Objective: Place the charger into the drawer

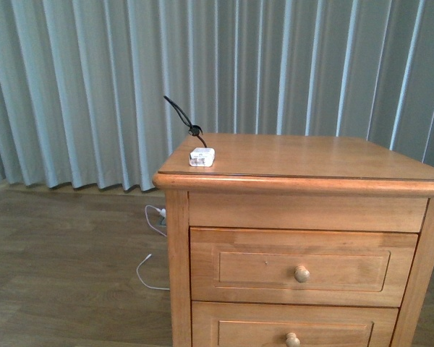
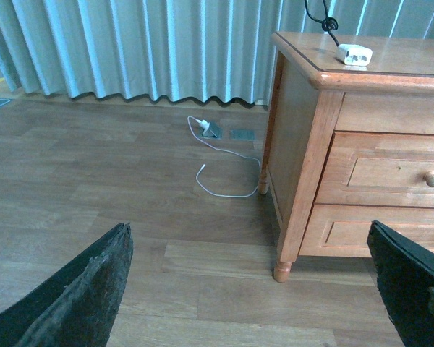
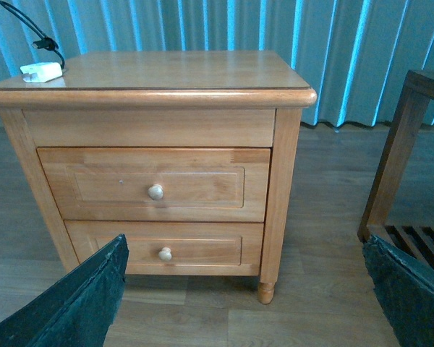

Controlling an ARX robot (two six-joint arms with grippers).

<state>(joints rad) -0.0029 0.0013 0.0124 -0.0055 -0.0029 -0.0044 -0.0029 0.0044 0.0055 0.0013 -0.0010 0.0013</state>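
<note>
The charger (image 1: 201, 157) lies on the cabinet (image 1: 311, 155) top's front left corner, above the drawer (image 1: 231, 267).

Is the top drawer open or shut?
Shut: the drawer front sits flush in the cabinet, no inside showing; the charger lies on top.

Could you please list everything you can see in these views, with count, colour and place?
charger: one, white block with black looped cable, on the cabinet top by its front left corner
cabinet: one, honey wood, on the floor before the curtain
upper drawer: one, honey wood with round knob, shut
lower drawer: one, honey wood with round knob, shut, below the upper one
white cable: one, white, on the floor left of the cabinet
curtain: one, pale grey-blue, pleated, behind the cabinet
floor: one, brown wood planks
side table: one, dark wood, right of the cabinet
left tool: one, black, open, holding nothing
right tool: one, black, open, holding nothing
</note>
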